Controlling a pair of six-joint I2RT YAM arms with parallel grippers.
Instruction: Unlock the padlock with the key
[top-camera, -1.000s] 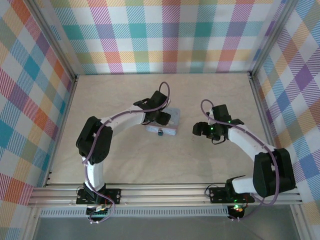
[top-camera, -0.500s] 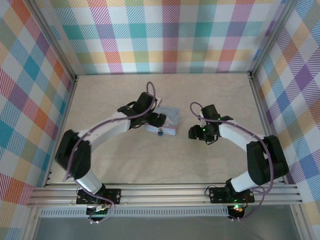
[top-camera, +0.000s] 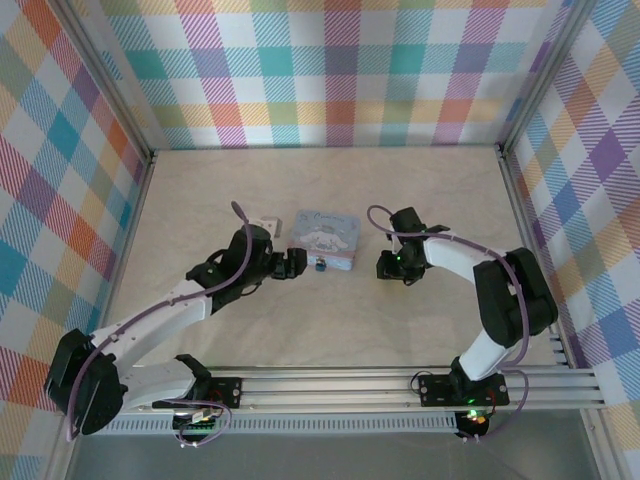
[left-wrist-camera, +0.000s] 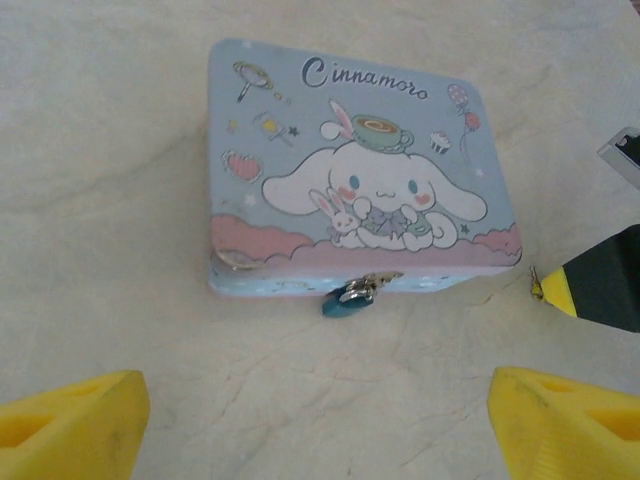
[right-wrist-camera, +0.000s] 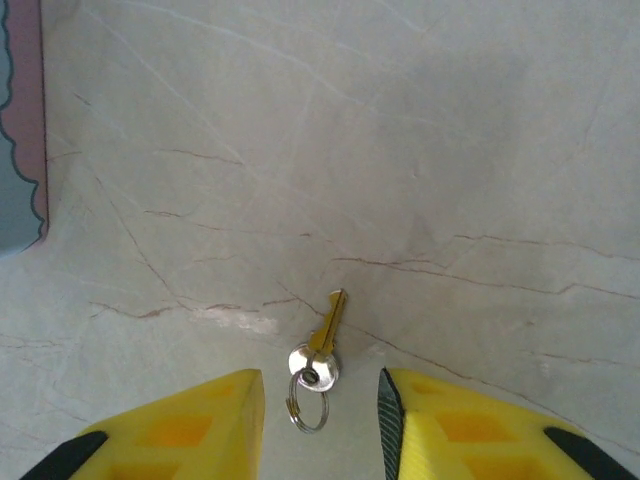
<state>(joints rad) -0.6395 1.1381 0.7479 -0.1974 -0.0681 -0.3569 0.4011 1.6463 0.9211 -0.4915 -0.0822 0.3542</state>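
A tiny dark teal padlock with a silvery shackle hangs on the front clasp of the pastel blue cartoon tin, which rests on the table. My left gripper is open, high over the table just in front of the padlock, with nothing between its yellow fingers. A small brass key on a split ring lies flat on the table to the right of the tin. My right gripper is open, with its jaws on either side of the key head and not touching it.
A small white square object lies on the table left of the tin, behind my left arm. The right gripper's black and yellow finger shows close to the tin's right front corner. Checked walls enclose the table.
My left arm has pulled back off the tin toward the near left, and its jaws have widened. My right gripper has shifted left and down over the key, and its jaws have narrowed.
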